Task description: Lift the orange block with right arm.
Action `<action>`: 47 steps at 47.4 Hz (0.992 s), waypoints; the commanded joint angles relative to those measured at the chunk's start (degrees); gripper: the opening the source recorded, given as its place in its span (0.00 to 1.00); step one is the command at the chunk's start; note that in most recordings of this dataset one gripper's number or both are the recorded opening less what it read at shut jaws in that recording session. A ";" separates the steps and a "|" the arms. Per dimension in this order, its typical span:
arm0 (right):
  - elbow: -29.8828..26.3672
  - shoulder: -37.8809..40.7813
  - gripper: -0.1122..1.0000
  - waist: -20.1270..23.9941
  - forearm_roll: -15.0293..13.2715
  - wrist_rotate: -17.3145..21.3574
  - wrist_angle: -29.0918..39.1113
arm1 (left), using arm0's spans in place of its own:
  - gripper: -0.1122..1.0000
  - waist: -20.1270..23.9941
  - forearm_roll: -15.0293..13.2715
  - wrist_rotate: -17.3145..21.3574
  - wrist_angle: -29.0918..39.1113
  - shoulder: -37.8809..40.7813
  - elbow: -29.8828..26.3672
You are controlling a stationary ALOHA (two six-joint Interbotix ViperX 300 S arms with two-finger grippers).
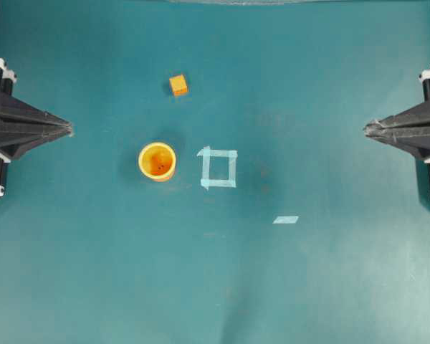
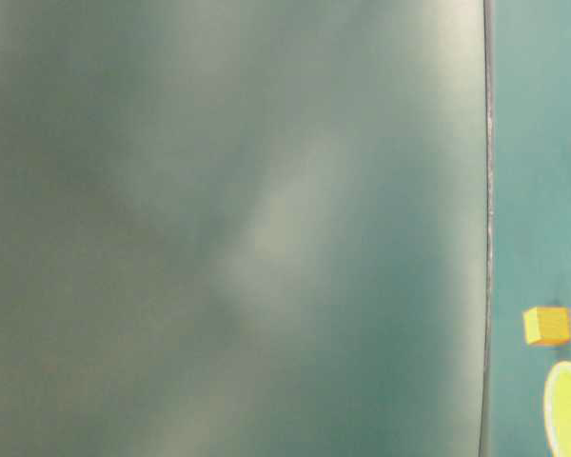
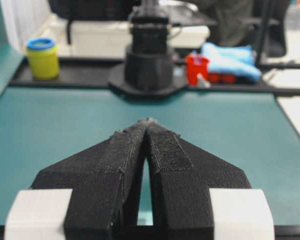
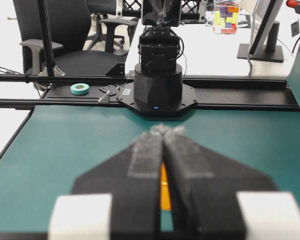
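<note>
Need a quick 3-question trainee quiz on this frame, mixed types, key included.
1. True or false: the right claw is shut on the orange block.
2. In the overhead view, the orange cup stands where, relative to the tape square? A) inside it B) to its left C) to its right
3. Fill in: both the left claw and the right claw are ____ (open/shut).

Key
1. False: it is shut on nothing, and the block lies free on the teal table, far from it.
2. B
3. shut
</note>
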 commanded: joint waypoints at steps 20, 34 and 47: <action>-9.84 6.33 0.10 0.00 0.62 1.05 13.45 | 0.10 0.00 0.18 -0.44 8.17 0.44 -2.90; -14.94 12.39 0.11 0.00 0.62 0.97 13.89 | 0.10 0.00 0.18 -0.44 8.26 0.44 -2.90; -19.86 17.23 0.29 0.00 0.44 0.79 14.06 | 0.10 0.00 0.18 -0.53 8.26 0.44 -2.90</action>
